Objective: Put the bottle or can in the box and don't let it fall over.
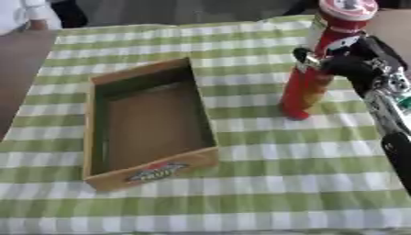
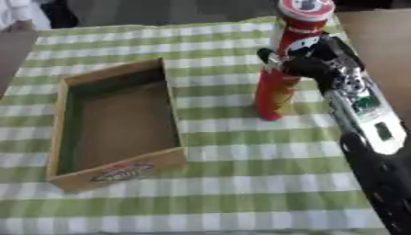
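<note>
Tall red cylindrical can with a white-and-red lid, clasped about its middle by the black-and-silver right hand, fingers curled round the far and near sides. Standing upright, perhaps a touch tilted, base resting on or just clear of the green-and-white checked cloth covering the surface; cannot tell which. Well to its left, the shallow open wooden box with a printed label on its near wall, nothing inside. Left hand nowhere in sight. Judged as the grasp step done, transfer not yet begun. Next: lift clear of the near wall, carry leftward, lower straight down, keeping upright, then release only once settled flat.
</note>
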Action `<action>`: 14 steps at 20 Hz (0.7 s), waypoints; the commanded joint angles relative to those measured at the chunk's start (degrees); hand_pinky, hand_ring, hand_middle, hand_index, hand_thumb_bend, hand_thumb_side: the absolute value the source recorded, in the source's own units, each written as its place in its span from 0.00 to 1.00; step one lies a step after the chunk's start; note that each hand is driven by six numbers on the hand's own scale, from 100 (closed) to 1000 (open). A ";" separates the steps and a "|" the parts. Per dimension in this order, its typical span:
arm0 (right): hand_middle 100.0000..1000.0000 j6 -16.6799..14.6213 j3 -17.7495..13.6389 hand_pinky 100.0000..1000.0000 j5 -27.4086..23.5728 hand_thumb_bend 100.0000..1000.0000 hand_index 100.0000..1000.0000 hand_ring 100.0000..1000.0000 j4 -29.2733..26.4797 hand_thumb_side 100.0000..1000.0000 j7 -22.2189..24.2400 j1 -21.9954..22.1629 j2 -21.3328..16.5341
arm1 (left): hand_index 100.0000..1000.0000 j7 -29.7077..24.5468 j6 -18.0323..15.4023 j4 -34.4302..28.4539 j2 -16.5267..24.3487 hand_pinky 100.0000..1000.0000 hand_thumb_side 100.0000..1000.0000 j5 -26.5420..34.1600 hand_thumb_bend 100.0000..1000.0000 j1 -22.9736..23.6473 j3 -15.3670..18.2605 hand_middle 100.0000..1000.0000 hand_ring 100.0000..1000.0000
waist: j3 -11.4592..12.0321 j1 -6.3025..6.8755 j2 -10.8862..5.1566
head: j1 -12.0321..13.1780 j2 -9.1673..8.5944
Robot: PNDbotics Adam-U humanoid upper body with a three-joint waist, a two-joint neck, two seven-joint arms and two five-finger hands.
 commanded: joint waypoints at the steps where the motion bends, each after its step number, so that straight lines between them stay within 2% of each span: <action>1: 0.89 -0.49 0.04 1.00 -0.05 0.44 0.32 1.00 -2.36 0.00 0.25 -1.75 -0.95 | 0.75 0.04 -0.15 -1.17 1.25 0.94 0.13 0.24 0.36 -0.49 0.73 0.73 0.61 | 0.09 -0.15 -0.96 | -0.02 -0.45; 4: 0.89 0.07 0.96 1.00 0.92 0.44 0.32 1.00 -4.71 0.00 1.48 -3.91 -1.34 | 0.75 0.13 -0.14 -1.18 1.33 0.94 0.12 0.14 0.36 -0.35 0.84 0.73 0.61 | 0.05 -0.23 -1.15 | -0.06 -0.21; 5: 0.89 0.54 1.37 1.00 1.13 0.55 0.32 1.00 -5.56 0.00 2.06 -4.79 -1.38 | 0.75 0.17 -0.13 -1.18 1.35 0.94 0.12 0.10 0.36 -0.30 0.87 0.73 0.61 | 0.04 -0.26 -1.22 | -0.09 -0.10; 6: 0.89 1.19 2.02 1.00 1.26 0.45 0.32 1.00 -6.56 0.00 2.87 -6.02 -1.32 | 0.75 0.20 -0.11 -1.17 1.38 0.94 0.12 0.05 0.36 -0.25 0.91 0.73 0.61 | 0.02 -0.30 -1.30 | -0.12 0.02; 10: 0.89 4.45 4.89 1.00 0.81 0.45 0.33 1.00 -9.86 0.00 5.76 -11.72 0.59 | 0.75 0.26 -0.04 -1.08 1.54 0.93 0.12 -0.02 0.35 -0.05 0.93 0.73 0.61 | 0.09 -0.43 -1.60 | -0.37 0.39; 14: 0.89 6.83 7.66 1.00 0.64 0.44 0.33 1.00 -10.72 0.00 8.11 -16.74 4.85 | 0.75 0.43 0.05 -0.89 1.36 0.93 0.12 -0.04 0.34 0.02 1.01 0.73 0.60 | 0.33 -0.54 -1.76 | -0.88 0.59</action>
